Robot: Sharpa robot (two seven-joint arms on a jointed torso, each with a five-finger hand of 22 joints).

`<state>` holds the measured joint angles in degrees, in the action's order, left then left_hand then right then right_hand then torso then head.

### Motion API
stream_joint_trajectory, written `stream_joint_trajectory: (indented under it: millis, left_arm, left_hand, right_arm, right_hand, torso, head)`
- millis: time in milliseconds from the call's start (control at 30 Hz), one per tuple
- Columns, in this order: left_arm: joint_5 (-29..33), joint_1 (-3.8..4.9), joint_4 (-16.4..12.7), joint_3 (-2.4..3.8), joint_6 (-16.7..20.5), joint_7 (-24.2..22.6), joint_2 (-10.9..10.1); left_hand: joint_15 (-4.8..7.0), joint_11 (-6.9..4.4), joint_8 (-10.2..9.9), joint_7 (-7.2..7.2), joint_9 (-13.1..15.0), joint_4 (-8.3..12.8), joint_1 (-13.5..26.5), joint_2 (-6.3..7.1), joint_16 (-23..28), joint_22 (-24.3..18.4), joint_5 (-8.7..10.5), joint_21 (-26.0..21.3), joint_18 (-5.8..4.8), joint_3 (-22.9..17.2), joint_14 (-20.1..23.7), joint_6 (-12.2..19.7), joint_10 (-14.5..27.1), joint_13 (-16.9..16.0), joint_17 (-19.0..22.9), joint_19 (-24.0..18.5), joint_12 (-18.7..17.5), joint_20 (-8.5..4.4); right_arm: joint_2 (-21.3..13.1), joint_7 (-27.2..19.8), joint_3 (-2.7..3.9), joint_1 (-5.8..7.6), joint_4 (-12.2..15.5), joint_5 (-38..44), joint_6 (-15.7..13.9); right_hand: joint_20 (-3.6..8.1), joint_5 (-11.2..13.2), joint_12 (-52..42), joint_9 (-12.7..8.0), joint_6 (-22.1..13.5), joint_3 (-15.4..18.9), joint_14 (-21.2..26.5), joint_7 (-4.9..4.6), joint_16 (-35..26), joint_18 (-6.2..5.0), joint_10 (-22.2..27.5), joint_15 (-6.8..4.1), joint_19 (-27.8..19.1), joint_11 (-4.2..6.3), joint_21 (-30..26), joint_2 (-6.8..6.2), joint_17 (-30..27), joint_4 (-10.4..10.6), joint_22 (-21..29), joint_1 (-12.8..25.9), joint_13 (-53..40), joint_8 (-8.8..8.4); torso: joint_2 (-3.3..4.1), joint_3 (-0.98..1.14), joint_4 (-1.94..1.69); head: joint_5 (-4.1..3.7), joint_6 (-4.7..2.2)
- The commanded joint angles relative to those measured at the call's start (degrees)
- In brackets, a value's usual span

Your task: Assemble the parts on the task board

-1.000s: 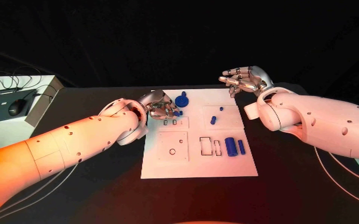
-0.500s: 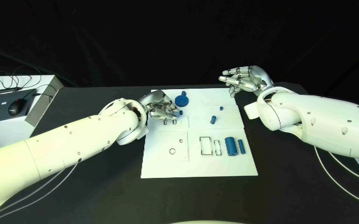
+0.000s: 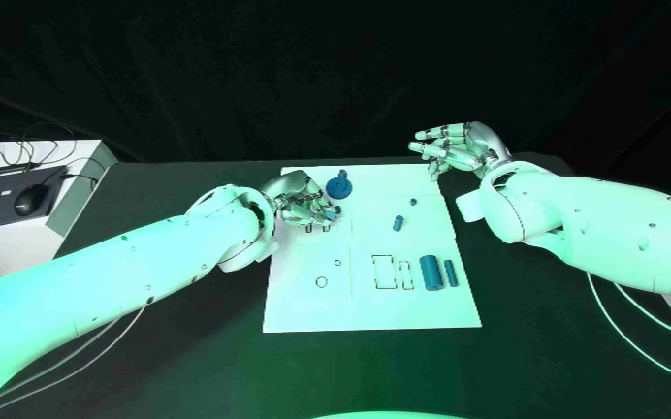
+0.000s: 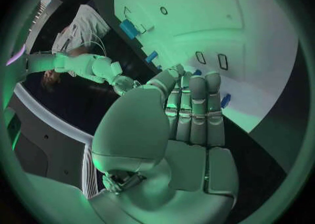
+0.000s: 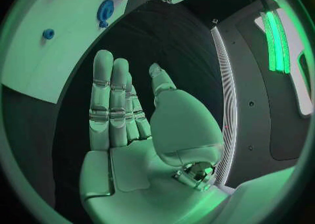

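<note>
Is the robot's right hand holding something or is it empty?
Empty. The right hand is open, its fingers stretched out with nothing in the palm, hanging above the black table beside the task board.

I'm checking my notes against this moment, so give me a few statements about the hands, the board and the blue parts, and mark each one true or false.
1. The right hand is over the black table, off the task board. True.
2. The right hand grips a blue cylinder. False: it holds nothing, fingers apart.
3. The left hand is at the board's far left part, near the round blue part. True.
4. Two blue cylinders lie side by side at the board's right edge. True.
5. The two hands touch each other. False: they are well apart.
</note>
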<state>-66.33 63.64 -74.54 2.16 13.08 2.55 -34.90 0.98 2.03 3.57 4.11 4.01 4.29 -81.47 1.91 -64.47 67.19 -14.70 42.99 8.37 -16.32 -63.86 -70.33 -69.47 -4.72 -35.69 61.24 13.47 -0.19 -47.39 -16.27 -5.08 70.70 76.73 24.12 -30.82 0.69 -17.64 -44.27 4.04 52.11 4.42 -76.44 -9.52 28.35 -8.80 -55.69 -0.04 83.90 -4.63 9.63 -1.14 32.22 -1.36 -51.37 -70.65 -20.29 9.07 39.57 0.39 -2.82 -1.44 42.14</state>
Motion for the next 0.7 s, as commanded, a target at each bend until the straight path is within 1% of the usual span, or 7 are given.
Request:
stream_joint_trajectory:
  millis: [33,67,133,200,367,467,700]
  left_arm:
    - [-0.9,-0.05,0.0,0.00,-0.9,0.4,0.3]
    - [-1.2,-0.06,0.0,0.00,-0.9,0.5,0.3]
    - [-2.1,-0.07,0.0,-0.01,-0.9,0.9,0.5]
    - [-2.8,-0.07,0.0,-0.04,-0.9,1.4,0.6]
    - [-4.5,-0.08,-0.1,-0.21,-0.9,3.2,1.0]
    - [-5.7,-0.08,-0.1,-0.28,-1.1,4.5,1.3]
    - [-7.6,-0.08,-0.1,-0.62,-2.7,6.8,1.7]
  left_hand:
    - [-0.07,-0.71,0.4,0.39,0.2,0.6,-0.3,-0.30,-1.8,0.6,-0.25,0.4,-0.27,0.2,1.2,-1.2,2.4,-4.1,-1.1,0.2,7.5,-1.04]
    - [0.81,-1.06,0.4,0.22,0.2,0.3,0.3,-0.02,-2.8,0.7,-0.36,0.5,-0.29,0.5,0.5,-1.1,3.3,-5.6,-1.5,0.3,9.9,-1.08]
    - [0.96,-1.13,0.5,0.13,0.3,0.1,0.9,0.34,-4.2,1.1,-0.19,0.7,-0.54,-0.1,1.1,-1.3,10.1,-12.9,-2.2,0.4,21.8,-1.40]
    - [1.06,-1.54,0.4,-0.19,0.3,-0.1,1.2,0.38,-5.0,1.5,-0.35,1.1,-0.44,-1.1,1.0,-1.1,12.5,-16.8,-2.4,0.5,29.3,-1.47]
    - [1.72,-2.40,0.3,-0.57,0.4,0.0,1.4,0.41,-7.1,2.3,-0.34,2.1,-0.25,-1.3,0.2,-1.1,15.5,-24.2,-3.2,1.3,42.0,-1.80]
    - [1.95,-2.71,0.3,-0.67,0.4,0.1,1.6,0.39,-8.3,2.8,-0.30,2.9,-0.15,-1.5,-0.4,-1.1,16.3,-26.4,-3.6,1.8,46.2,-1.98]
    - [2.26,-3.09,0.3,-0.81,0.4,0.3,1.7,0.43,-9.4,3.4,-0.20,3.9,0.02,-1.3,-1.4,-1.2,15.9,-27.8,-4.4,2.3,49.1,-2.05]
  right_arm:
    - [0.0,-0.3,0.01,-0.03,0.0,0.4,0.8]
    - [0.0,-0.3,0.01,-0.03,0.0,0.4,0.8]
    - [0.0,-0.3,0.01,-0.04,0.0,0.4,0.8]
    - [0.0,-0.3,0.01,-0.06,0.0,0.4,0.8]
    - [0.0,-0.4,0.00,-0.13,0.0,0.4,0.8]
    - [0.1,-0.4,0.00,-0.15,0.0,0.4,0.8]
    - [0.0,-0.4,0.00,-0.18,0.0,0.4,0.8]
  right_hand:
    - [0.19,-0.2,0.0,0.0,-0.1,0.1,-0.4,-0.44,-0.4,-0.70,0.1,0.02,0.7,0.42,0.4,0.37,0.1,-0.1,0.1,0.1,0.0,0.06]
    - [0.19,-0.2,0.0,0.0,-0.1,0.1,-0.4,-0.44,-0.4,-0.70,0.1,0.02,0.7,0.42,0.4,0.37,0.1,-0.1,0.1,0.1,0.0,0.06]
    - [0.19,-0.2,0.1,0.0,-0.1,0.2,-0.4,-0.45,-0.5,-0.69,0.0,0.02,0.6,0.41,0.5,0.34,0.1,-0.1,0.1,0.2,0.0,0.04]
    - [0.19,-0.2,0.1,0.0,-0.1,0.2,-0.4,-0.45,-0.5,-0.69,0.0,0.02,0.6,0.41,0.5,0.34,0.1,-0.1,0.1,0.2,0.0,0.04]
    - [0.19,-0.2,0.1,0.0,-0.1,0.2,-0.4,-0.45,-0.5,-0.69,0.0,0.02,0.6,0.41,0.5,0.34,0.1,-0.1,0.1,0.2,0.0,0.04]
    - [0.19,-0.2,0.1,0.0,-0.1,0.2,-0.4,-0.45,-0.5,-0.69,0.0,0.02,0.6,0.41,0.5,0.34,0.1,-0.1,0.1,0.2,0.0,0.04]
    - [0.19,-0.2,0.1,0.0,-0.1,0.2,-0.4,-0.45,-0.5,-0.69,0.0,0.02,0.6,0.41,0.5,0.34,0.1,-0.1,0.1,0.2,0.0,0.04]
  torso:
    - [0.01,0.00,-0.03]
    - [-0.01,0.01,-0.03]
    - [-0.01,0.03,-0.03]
    - [-0.01,0.04,-0.03]
    - [0.02,0.05,0.01]
    - [0.01,0.07,0.02]
    - [0.04,0.07,0.03]
  head:
    - [-0.07,0.05]
    - [-0.05,0.08]
    - [-0.04,0.09]
    - [-0.04,0.09]
    - [-0.02,0.13]
    - [-0.05,0.22]
    - [-0.11,0.32]
